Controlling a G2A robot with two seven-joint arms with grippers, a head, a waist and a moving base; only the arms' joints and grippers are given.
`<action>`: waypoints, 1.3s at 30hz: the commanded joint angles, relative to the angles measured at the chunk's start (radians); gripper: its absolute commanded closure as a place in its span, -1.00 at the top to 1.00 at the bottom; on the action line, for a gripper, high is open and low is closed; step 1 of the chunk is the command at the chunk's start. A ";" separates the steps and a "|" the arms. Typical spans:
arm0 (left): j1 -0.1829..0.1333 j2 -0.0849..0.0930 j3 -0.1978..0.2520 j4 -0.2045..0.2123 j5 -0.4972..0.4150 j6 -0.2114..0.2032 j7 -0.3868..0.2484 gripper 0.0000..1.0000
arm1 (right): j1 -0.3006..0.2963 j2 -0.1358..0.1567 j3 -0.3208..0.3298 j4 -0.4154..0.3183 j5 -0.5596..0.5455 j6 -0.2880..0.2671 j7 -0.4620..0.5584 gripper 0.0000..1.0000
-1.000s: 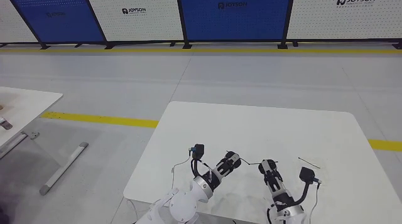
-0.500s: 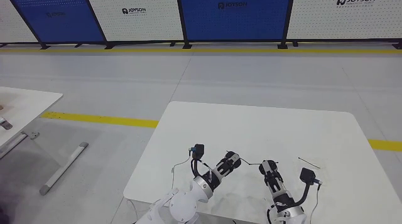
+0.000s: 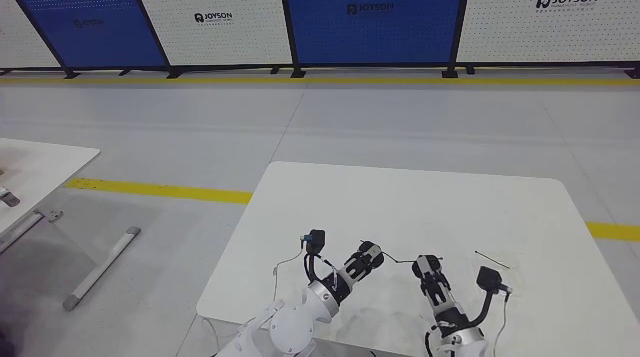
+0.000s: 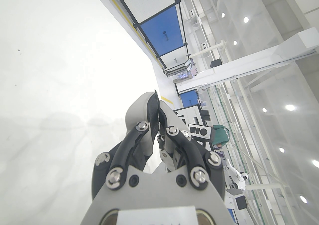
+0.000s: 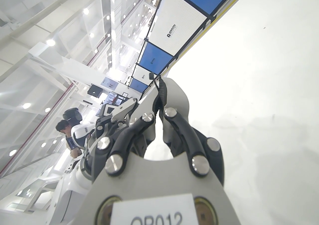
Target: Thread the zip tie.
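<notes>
Tie (image 3: 396, 258): light, thin, springy, likely slick. Held over table (image 3: 400, 197), at its near edge. Left gripper (image 3: 372, 251) and right gripper (image 3: 428, 261) both clamped on tie. Grip close behind tip, since overhang flexes.

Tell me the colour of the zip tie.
Black zip tie, best seen in the right wrist view, pinched in the right gripper.

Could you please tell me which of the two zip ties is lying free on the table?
The loose tie out to the right; the other tie hangs between the left gripper and right gripper.
</notes>
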 commanded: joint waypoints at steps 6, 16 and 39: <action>0.000 0.000 0.000 0.000 0.000 0.000 0.000 -1.00 | 0.007 -0.004 -0.010 0.000 -0.013 0.025 0.004 -1.00; 0.000 0.000 0.000 0.000 0.000 0.000 0.000 -1.00 | 0.007 -0.012 -0.034 0.002 -0.028 0.032 -0.035 -1.00; -0.004 -0.010 -0.008 -0.011 -0.147 -0.017 -0.016 -1.00 | 0.030 -0.016 -0.026 0.011 0.008 0.011 -0.012 -1.00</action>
